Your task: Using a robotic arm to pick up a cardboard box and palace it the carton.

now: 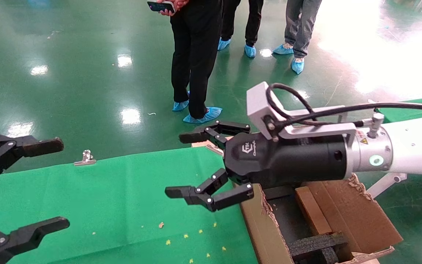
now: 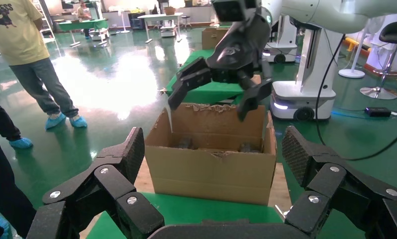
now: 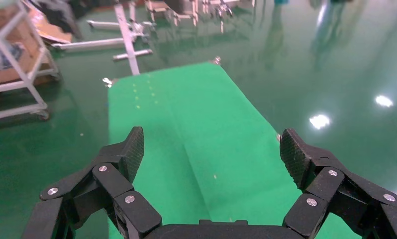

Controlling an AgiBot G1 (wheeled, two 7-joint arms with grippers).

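Head view: white robotic arm with the green indicator light is reaching in from the right, with its black cylindrical wrist stretching out over the far edge of the carton.
Right gripper: black two-finger linkage gripper, hanging in the air just past the carton's left wall and above the green cloth-covered counter. Jaws are gaping wide and holding nothing. Right wrist view is showing the same thing, both ribbed fingers spread with only bare green cloth between them.
Left gripper: all-black one, sitting at the left edge of the head view, above the counter and well apart from the carton. Also spread wide and carrying nothing.
Carton: big brown corrugated cardboard carton with ragged torn flaps, sitting at the right end of the counter. Black foam inserts are lying inside it.
Cardboard box: small flat plain brown box, already lying down inside the carton, leaning along the right-hand inner wall, just behind the foam. No gripper is touching it.
Left wrist view: looking across at the carton from the side, with the right gripper hovering over its open top, jaws apart.
Other stuff: silver binder clip is clamping the cloth at the far counter edge; people in blue shoe covers are standing on the glossy green floor behind.
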